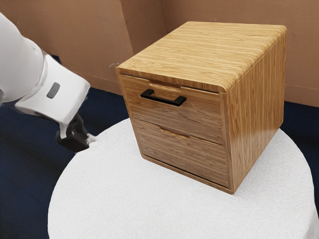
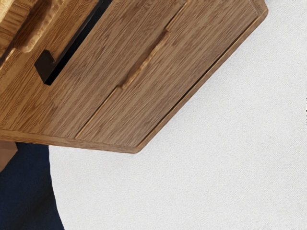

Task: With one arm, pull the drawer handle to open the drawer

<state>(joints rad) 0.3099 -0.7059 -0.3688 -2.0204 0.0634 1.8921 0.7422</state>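
A bamboo-wood cabinet (image 1: 214, 55) with two drawers stands on a round white table (image 1: 149, 199). The upper drawer (image 1: 189, 112) carries a black bar handle (image 1: 163, 97) and sits flush with the cabinet front. The lower drawer (image 1: 184, 149) has only a small wooden lip and is also flush. My gripper (image 1: 75, 137) hangs low at the table's edge on the exterior view's left, well short of the cabinet and below handle height, holding nothing. The wrist view looks at the cabinet front (image 2: 120, 72), with the black handle (image 2: 57, 60) and the lower drawer's wooden lip (image 2: 144, 60).
White tabletop (image 2: 216, 167) stretches bare between my hand and the cabinet. Dark blue floor (image 1: 25, 174) surrounds the table, and brown walls (image 1: 75, 30) stand behind it.
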